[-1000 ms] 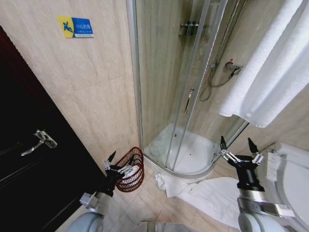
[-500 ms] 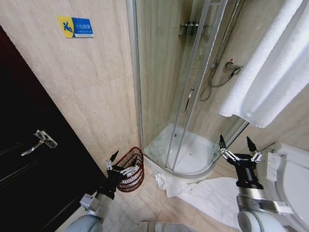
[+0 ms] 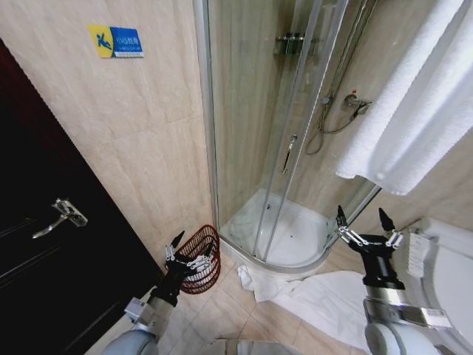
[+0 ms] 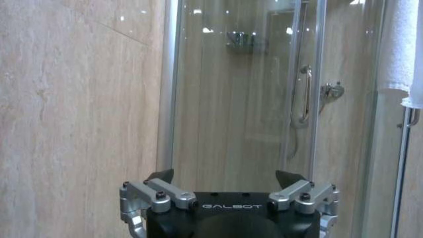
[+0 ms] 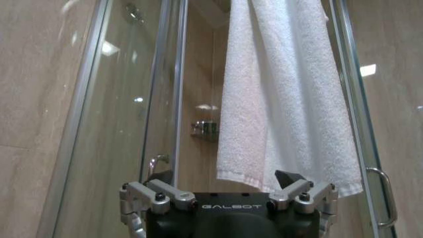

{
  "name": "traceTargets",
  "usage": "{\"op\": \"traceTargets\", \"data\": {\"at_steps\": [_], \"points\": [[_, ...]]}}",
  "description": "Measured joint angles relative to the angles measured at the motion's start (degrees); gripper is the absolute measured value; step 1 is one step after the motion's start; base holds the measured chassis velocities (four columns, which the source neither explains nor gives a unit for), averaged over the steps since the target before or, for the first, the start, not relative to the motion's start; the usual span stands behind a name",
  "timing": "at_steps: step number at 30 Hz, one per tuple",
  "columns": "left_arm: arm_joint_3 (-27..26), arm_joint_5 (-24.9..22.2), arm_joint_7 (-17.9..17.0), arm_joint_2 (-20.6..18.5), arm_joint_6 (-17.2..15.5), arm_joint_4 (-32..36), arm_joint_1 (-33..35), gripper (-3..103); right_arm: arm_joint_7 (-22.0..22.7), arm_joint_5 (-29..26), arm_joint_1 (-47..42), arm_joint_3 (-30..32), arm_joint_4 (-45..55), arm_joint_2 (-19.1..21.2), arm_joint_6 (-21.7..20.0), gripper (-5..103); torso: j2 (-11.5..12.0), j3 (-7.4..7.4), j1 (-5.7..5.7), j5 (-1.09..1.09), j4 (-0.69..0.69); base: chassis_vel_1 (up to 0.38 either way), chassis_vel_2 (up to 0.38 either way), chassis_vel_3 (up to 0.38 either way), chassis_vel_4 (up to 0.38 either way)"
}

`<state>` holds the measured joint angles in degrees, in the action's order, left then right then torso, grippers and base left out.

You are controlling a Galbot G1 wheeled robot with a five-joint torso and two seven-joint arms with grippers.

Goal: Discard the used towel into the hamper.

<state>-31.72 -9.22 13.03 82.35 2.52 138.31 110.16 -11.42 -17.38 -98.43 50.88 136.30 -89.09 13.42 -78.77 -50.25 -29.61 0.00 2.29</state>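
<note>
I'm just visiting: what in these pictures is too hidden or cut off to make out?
- The hamper's inside and front: head view, the left gripper sits in front of it.
- The towel on the floor: head view, its far end is covered by the right gripper's arm and cut by the bottom edge.
- The hanging towel: right wrist view, its top is cut off.

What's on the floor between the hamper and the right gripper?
Head view: the shower's curved base and a white towel crumpled on the tiles, between the hamper and the right gripper.
</note>
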Motion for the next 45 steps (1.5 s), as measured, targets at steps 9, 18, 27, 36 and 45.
{"op": "traceTargets", "data": {"at_steps": [9,18,27,36,45], "points": [[0.0,0.0,-0.01,0.0,0.0,0.0,0.0,100,0.0,0.0,0.01,0.0,-0.01,0.0,0.0,100,0.0,0.0,0.0,0.0,0.0,0.0,0.0,0.0,0.0],[0.0,-0.01,-0.02,0.0,0.02,0.0,0.0,100,0.02,-0.03,-0.01,0.16,0.0,0.09,0.01,100,0.0,0.0,0.0,0.01,-0.01,0.0,0.0,0.0,0.0],[0.01,-0.01,-0.03,0.01,0.02,-0.01,0.0,100,7.2,-4.61,-2.16,10.6,6.93,6.05,-1.4,100,0.01,0.0,0.0,0.02,-0.01,0.0,0.0,0.0,0.0],[0.0,-0.01,-0.03,0.01,0.02,-0.01,0.0,100,7.61,-4.9,-1.99,11.5,7.21,6.78,-2.62,100,0.01,0.01,0.0,-0.01,-0.01,0.0,0.0,0.0,0.0],[0.0,-0.01,-0.02,0.0,0.02,-0.01,0.0,100,4.23,-14.32,0.42,22.68,5.6,11.39,0.15,100,0.01,0.0,0.0,0.0,-0.01,0.0,0.0,0.0,0.0]]}}
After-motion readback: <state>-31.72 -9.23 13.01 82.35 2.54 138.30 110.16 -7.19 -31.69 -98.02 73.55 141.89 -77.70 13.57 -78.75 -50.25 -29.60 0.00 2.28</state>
